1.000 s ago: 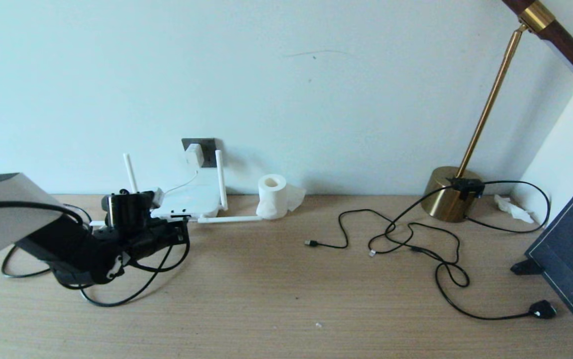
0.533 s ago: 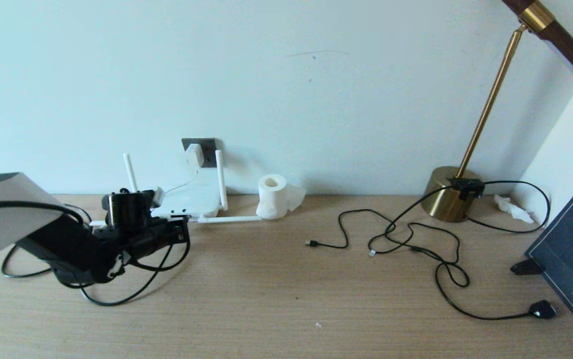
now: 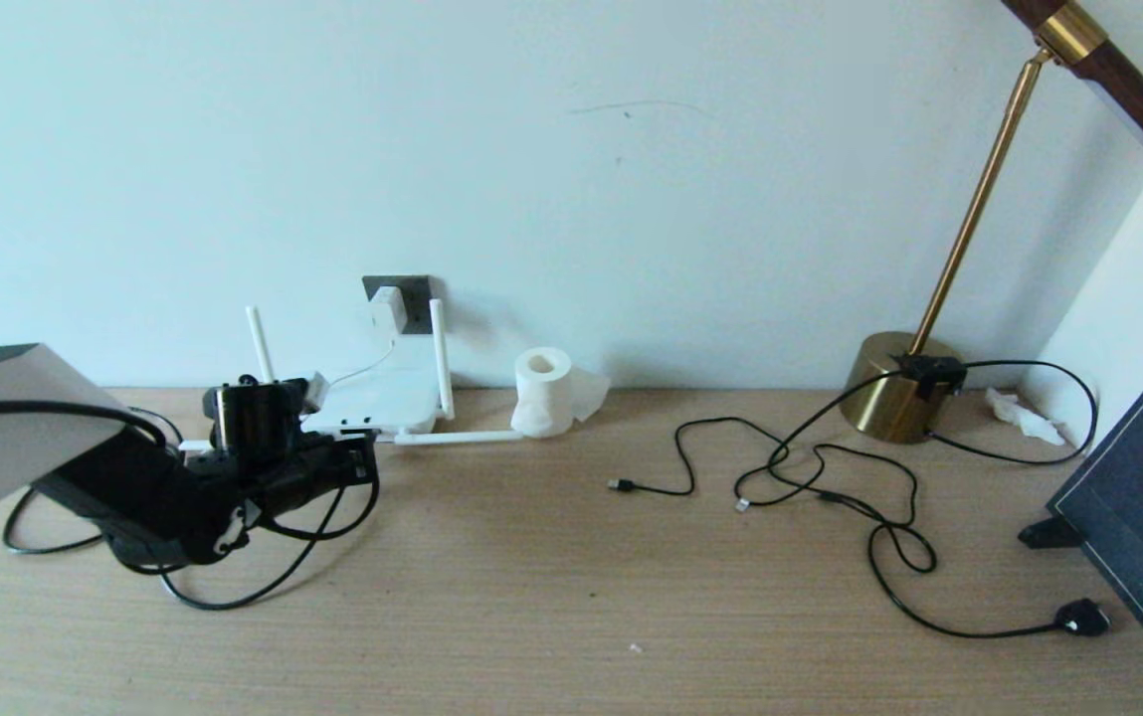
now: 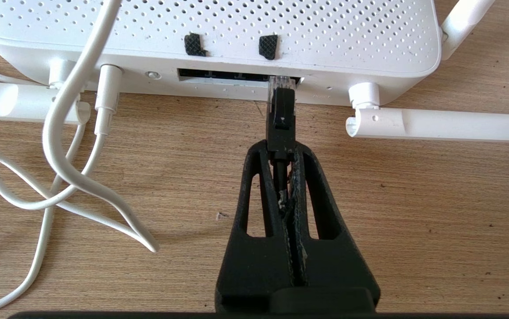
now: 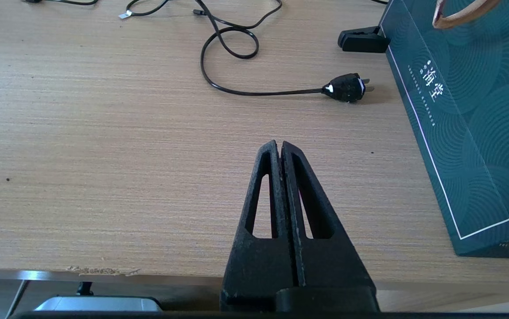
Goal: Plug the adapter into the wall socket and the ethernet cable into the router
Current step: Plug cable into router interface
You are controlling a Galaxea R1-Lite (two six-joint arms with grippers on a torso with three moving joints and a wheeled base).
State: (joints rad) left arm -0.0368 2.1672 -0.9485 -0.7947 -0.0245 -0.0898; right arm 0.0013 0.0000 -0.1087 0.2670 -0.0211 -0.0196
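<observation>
Ethernet cable [image 4: 281, 116] was the thing in play: its clear plug tip sat at the mouth of the router [image 4: 219, 33]'s dark port slot, seemingly only just entering, with the black boot behind it. The left gripper [image 4: 281, 153] had its fingers pressed together on the cable right behind that boot, low over the wooden desk [image 3: 571, 577]. I judged that a sensible hold: the cord itself looked thin and floppy, while the boot seemed the only stiff part able to carry a push straight into the port. The clear tip looked light and brittle, so a crooked shove might bend its clip or nudge the light router backwards. The adapter [image 3: 387, 306] already sat on the wall socket [image 3: 400, 298]. The right gripper [image 5: 279, 148] hung idle, fingers closed on nothing, over the desk's near edge.
</observation>
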